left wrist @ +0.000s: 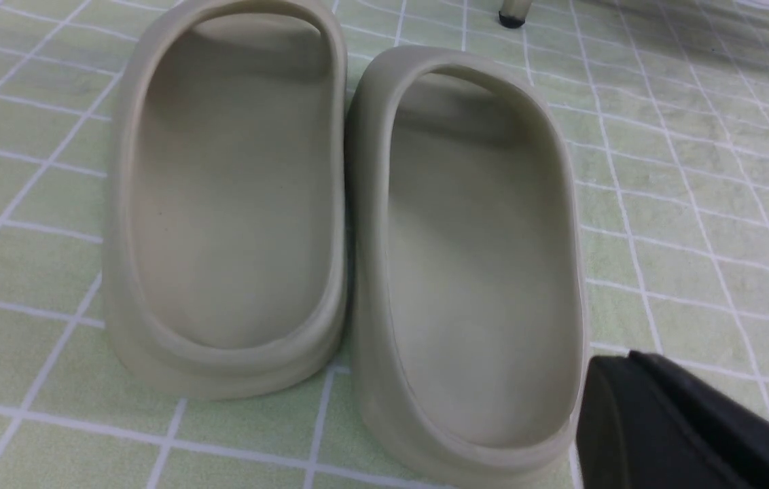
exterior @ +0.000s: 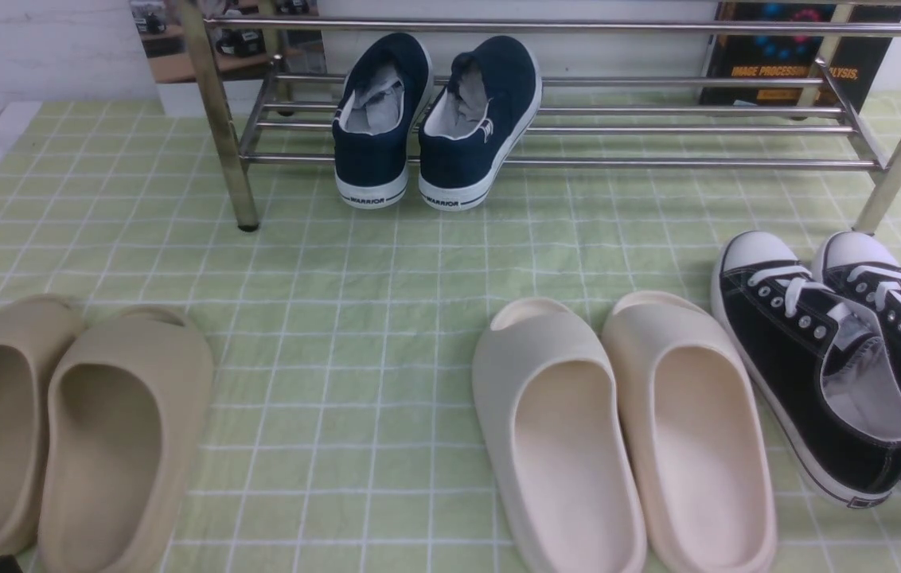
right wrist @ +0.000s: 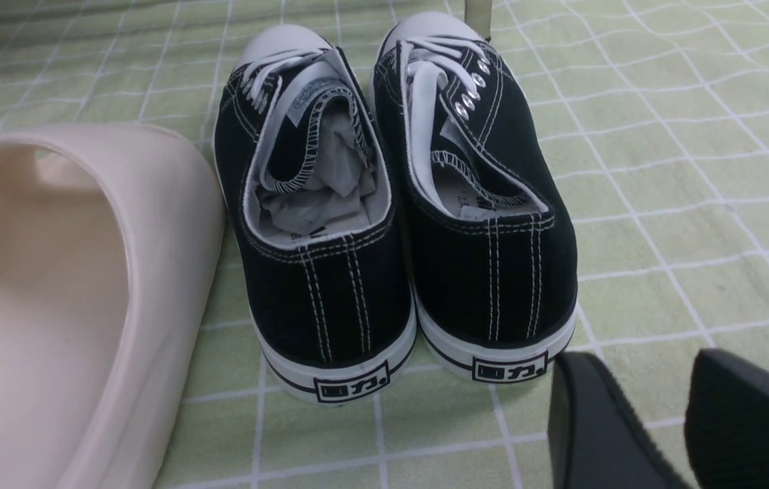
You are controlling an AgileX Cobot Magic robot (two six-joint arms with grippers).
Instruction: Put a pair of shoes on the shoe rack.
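Observation:
The two navy slip-on shoes, left [exterior: 375,119] and right [exterior: 482,119], stand side by side on the lower shelf of the silver shoe rack [exterior: 657,163], towards its left end. Their toes point to the wall and their white "WARRIOR" heels stick out over the front bar. My left gripper [left wrist: 612,370] hangs low behind the beige slides, empty, its black fingers seeming pressed together. My right gripper [right wrist: 639,370] hangs just behind the black sneakers' heels, empty, with a narrow gap between its fingers. Neither gripper is near the rack.
A pair of beige slides [exterior: 60,430] lies at the front left and fills the left wrist view [left wrist: 357,224]. Cream slides [exterior: 626,430] and black lace-up sneakers [exterior: 824,358] lie at the front right on the green checked cloth [exterior: 387,270].

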